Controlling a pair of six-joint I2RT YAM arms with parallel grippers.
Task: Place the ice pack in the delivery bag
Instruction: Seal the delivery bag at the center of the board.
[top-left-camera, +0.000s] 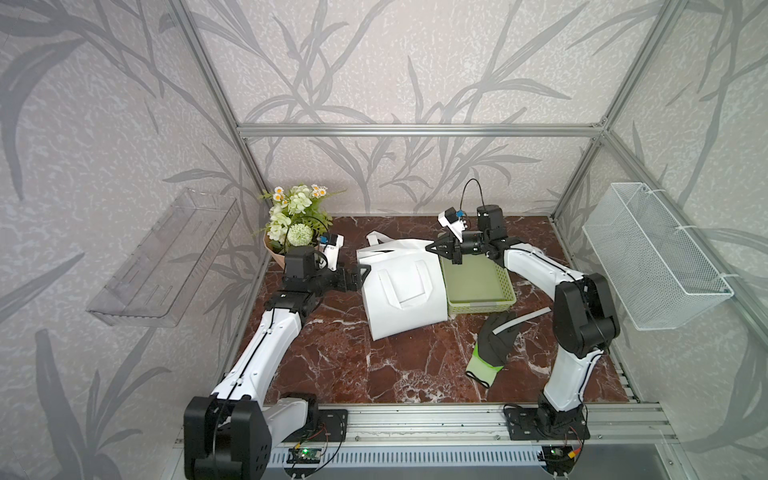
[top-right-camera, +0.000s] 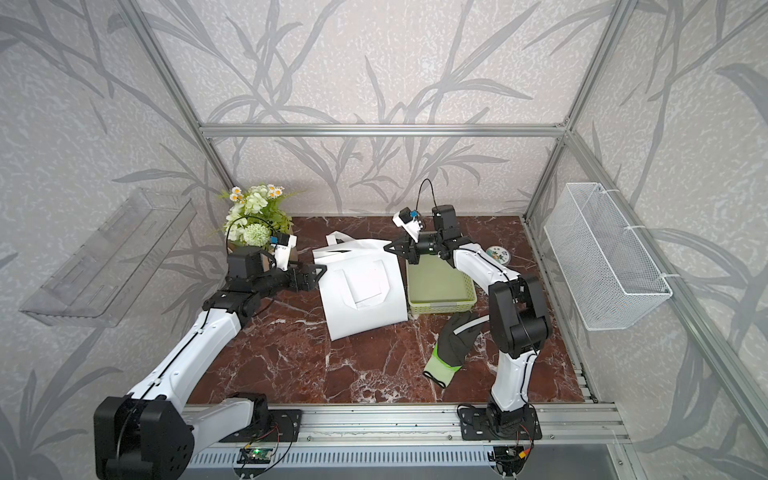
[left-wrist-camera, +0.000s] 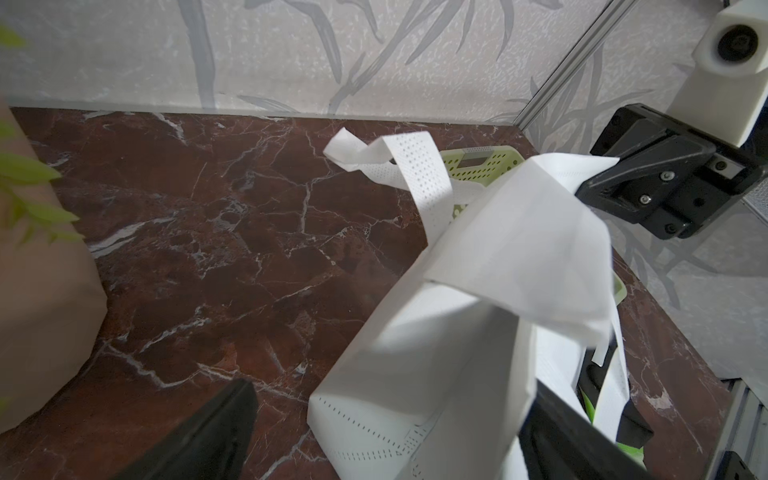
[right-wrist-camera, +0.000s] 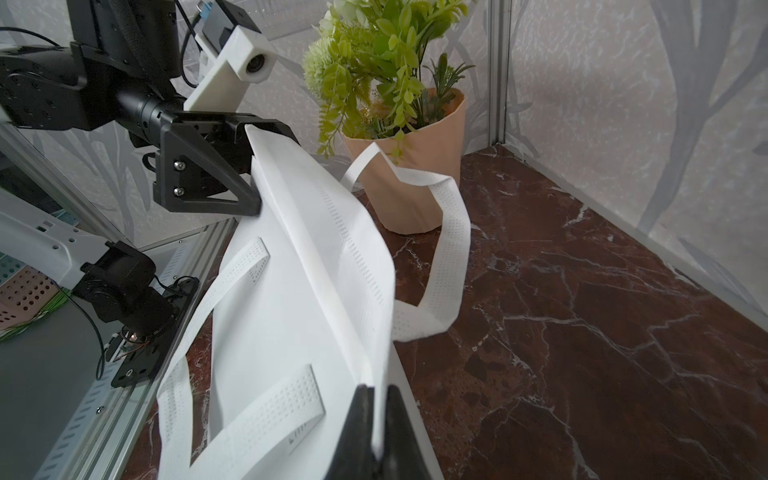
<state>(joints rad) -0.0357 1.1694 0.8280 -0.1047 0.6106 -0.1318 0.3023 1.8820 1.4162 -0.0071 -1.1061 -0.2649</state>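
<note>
- The right gripper (right-wrist-camera: 377, 390) sits nearest its wrist camera, clenched on the rim fold of the bag (right-wrist-camera: 291, 316) at one top corner.
- The bag is mid-table between the two arms. Its top edge is lifted toward the back wall and its face slopes down toward the front. The mouth looks partly open, and the inside shows from the left.
- The left gripper (right-wrist-camera: 266, 168) is at the opposite top corner. Its jaws are spread wide around the rim and grasp nothing.
- The step in hand appears to be opening the mouth. The left gripper should close on a single rim layer, the one the right does not hold. Then the two should draw apart gently so the thin fabric does not slip or collapse.
- One strap (right-wrist-camera: 455, 232) loops loose onto the table behind the rim and is best kept out of the pinch.
- The basket (top-left-camera: 482, 306) touches the bag on the right arm's side and looks empty, which leaves little room to spread that way.
- No view shows the ice pack plainly. A small round disc (top-right-camera: 498, 254) lies beyond the basket, and I cannot tell whether it is the pack.
- The glove (top-left-camera: 494, 345) lies near the front, and the plant (top-left-camera: 291, 216) stands in the back corner, well apart.
</note>
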